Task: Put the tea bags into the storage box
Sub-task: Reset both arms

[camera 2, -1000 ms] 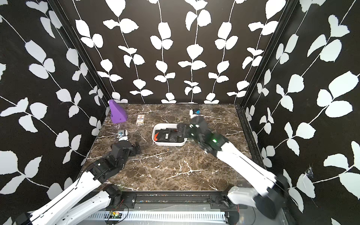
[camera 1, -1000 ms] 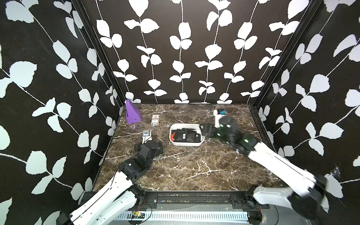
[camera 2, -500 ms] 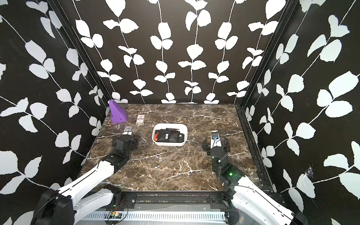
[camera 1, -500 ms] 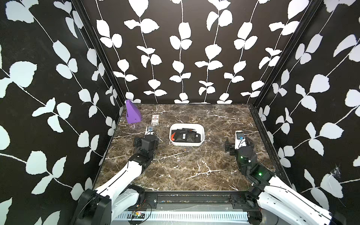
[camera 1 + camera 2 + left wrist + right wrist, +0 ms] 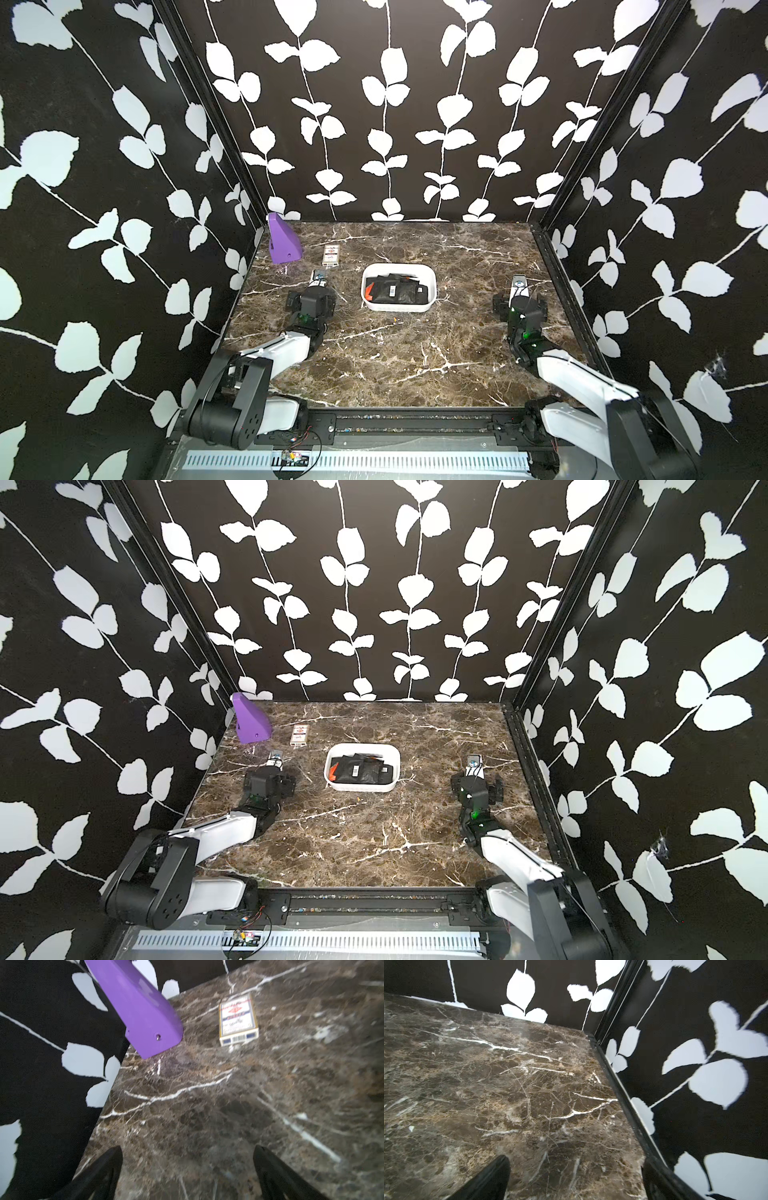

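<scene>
Looking down, I saw both hands spread wide and empty: the left hand point(image 5: 187, 1153) hung beside the storage box point(image 5: 399, 308) on its left, the right hand point(image 5: 574, 1160) well off to its right. The tea bags point(image 5: 395, 291) lay piled inside that box.

Two high views over the whole booth, two close views from the wrists.
Both top views look down and forward from above the front edge, sharing the whole marble table point(image 5: 415, 353) with the white box point(image 5: 399, 307) mid-frame. The left wrist view sits low and close, facing the purple block point(image 5: 141, 1012) and small packet point(image 5: 236, 1020), which both top views show left of centre. The right wrist view faces the table's far corner at the leafy wall point(image 5: 685, 1012).
</scene>
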Robot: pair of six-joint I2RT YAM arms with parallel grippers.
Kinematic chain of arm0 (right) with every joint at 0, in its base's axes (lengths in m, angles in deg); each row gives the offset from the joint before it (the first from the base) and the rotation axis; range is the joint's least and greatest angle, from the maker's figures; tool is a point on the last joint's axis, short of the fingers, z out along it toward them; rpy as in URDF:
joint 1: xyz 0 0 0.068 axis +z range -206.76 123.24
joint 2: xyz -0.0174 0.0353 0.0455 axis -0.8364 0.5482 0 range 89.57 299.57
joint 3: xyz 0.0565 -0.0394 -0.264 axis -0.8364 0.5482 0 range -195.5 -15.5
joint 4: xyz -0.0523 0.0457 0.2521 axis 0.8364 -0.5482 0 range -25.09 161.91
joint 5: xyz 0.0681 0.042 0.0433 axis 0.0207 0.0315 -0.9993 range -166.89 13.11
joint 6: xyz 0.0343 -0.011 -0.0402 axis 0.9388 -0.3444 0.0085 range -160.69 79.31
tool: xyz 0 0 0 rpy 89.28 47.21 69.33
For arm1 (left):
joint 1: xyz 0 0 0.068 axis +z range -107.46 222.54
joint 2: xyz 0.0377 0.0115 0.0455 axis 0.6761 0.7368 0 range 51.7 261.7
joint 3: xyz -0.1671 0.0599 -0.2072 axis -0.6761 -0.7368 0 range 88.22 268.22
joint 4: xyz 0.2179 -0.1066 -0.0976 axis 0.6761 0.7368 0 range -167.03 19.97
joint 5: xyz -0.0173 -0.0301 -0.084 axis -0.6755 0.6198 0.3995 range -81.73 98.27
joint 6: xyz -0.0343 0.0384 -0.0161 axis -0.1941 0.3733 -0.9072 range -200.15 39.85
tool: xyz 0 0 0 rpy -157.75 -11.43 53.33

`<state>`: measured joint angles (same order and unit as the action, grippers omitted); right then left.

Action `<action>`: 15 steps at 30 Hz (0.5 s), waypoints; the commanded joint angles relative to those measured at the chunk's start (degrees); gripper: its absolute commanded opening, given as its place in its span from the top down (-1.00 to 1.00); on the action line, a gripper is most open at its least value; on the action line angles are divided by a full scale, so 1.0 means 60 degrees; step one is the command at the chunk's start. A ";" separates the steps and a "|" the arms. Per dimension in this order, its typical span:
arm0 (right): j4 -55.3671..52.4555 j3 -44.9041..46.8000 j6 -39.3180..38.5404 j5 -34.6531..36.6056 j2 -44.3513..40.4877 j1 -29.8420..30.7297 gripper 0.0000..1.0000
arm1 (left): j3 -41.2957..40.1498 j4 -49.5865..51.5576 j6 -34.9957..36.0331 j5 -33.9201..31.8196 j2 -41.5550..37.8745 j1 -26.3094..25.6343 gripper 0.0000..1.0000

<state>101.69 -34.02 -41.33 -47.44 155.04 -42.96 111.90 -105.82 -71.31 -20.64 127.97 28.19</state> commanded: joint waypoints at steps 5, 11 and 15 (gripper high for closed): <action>0.2384 -0.0121 -0.0160 -0.1632 0.1729 -0.0769 -0.99 | -0.0299 -0.3067 0.0263 0.1740 0.0928 0.0612 -0.98; 0.3603 0.0122 -0.0377 -0.2926 0.2414 -0.1359 -0.99 | -0.0119 -0.3347 0.0010 0.2547 0.1589 0.1112 -0.98; 0.5016 0.0241 -0.0374 -0.3390 0.3717 -0.1583 -0.99 | -0.0520 -0.4874 -0.0102 0.3236 0.2287 0.1443 -0.98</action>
<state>122.48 -34.00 -42.88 -64.14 173.53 -51.87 110.46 -126.80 -71.20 -5.95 139.51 35.73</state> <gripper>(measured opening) 0.994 0.989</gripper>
